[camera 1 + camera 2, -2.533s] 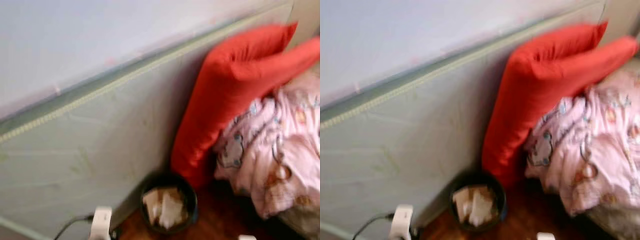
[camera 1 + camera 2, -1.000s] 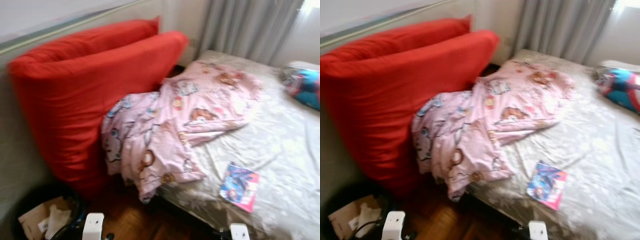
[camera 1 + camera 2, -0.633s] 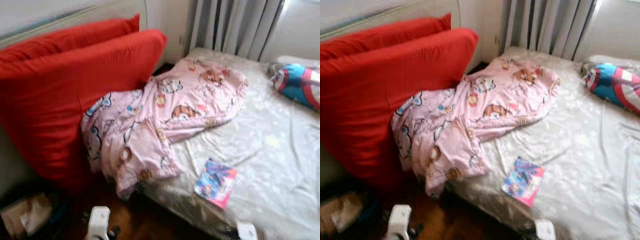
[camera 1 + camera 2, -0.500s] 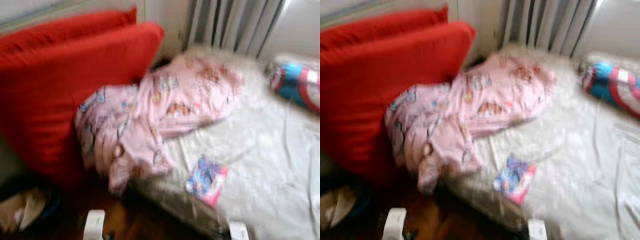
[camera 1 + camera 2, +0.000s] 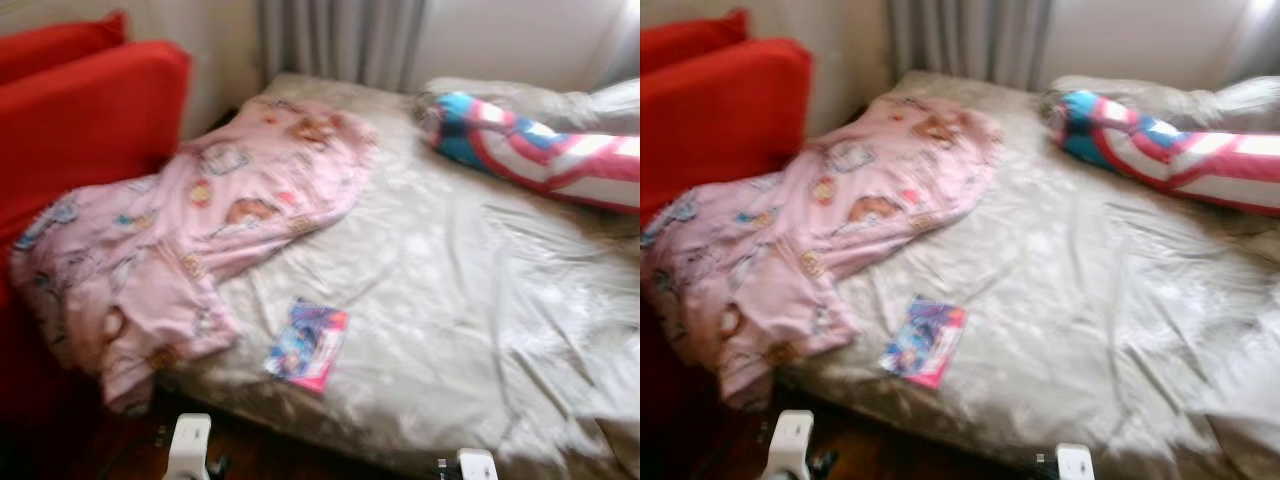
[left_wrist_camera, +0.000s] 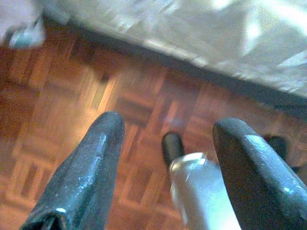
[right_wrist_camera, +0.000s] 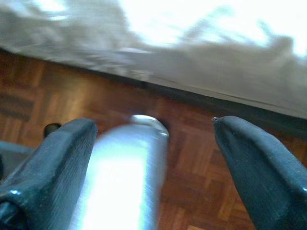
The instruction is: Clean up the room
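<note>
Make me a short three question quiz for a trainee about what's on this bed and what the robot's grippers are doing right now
1. True or false: the pink patterned blanket lies wholly on the bed.
2. What lies nearest the bed's front edge: A) the small colourful book, B) the red, white and blue cushion, C) the red pillows?
3. In the wrist views, how do the left gripper and right gripper stand, and what is below them?

Key
1. False: its lower end droops off the bed's corner, beside the red pillows.
2. A.
3. Both are open, holding nothing, above the wooden parquet floor beside the bed's edge.
</note>
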Tool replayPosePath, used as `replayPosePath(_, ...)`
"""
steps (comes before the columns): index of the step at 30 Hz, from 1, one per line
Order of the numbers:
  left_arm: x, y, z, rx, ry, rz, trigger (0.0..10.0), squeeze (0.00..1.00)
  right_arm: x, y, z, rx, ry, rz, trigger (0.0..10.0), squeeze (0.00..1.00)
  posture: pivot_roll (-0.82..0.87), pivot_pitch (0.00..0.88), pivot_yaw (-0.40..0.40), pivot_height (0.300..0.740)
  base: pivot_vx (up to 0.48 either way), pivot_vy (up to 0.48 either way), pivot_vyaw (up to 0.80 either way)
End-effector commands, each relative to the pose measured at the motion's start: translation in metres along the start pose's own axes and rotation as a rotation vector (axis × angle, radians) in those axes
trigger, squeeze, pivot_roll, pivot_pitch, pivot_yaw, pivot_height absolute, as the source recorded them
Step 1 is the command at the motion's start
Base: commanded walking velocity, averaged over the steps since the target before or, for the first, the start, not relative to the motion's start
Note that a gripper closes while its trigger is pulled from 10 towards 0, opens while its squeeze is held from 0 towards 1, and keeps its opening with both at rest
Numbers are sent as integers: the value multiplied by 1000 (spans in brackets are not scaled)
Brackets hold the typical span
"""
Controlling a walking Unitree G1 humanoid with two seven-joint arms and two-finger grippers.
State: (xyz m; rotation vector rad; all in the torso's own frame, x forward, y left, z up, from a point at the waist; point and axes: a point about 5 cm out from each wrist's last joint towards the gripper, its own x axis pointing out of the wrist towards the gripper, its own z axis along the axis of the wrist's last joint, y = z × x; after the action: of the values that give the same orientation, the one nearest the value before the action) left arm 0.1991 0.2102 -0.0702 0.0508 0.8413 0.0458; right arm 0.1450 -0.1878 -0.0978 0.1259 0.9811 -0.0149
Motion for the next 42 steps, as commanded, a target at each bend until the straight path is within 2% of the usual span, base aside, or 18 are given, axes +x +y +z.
replayPosePath(1,-1,-5,-7,-3,20,-11,10000,0,-2,-8,-3,-1,13,-24,10000,0,-12,82,-20,740,0,-364,-675)
replayPosePath(18,-1,-7,-5,0,13,-15,10000,0,-2,-9,-3,-5,10,-23,10000,0,-13,79,-21,740,0,-365,-662)
replayPosePath(34,0,-9,-3,13,-3,-29,10000,0,-3,-7,-4,-1,4,-8,10000,0,-13,55,-14,740,0,-355,0)
replayPosePath(42,0,-9,-3,15,0,-30,10000,0,-3,-7,-4,0,4,-7,10000,0,-15,60,-13,740,0,0,0)
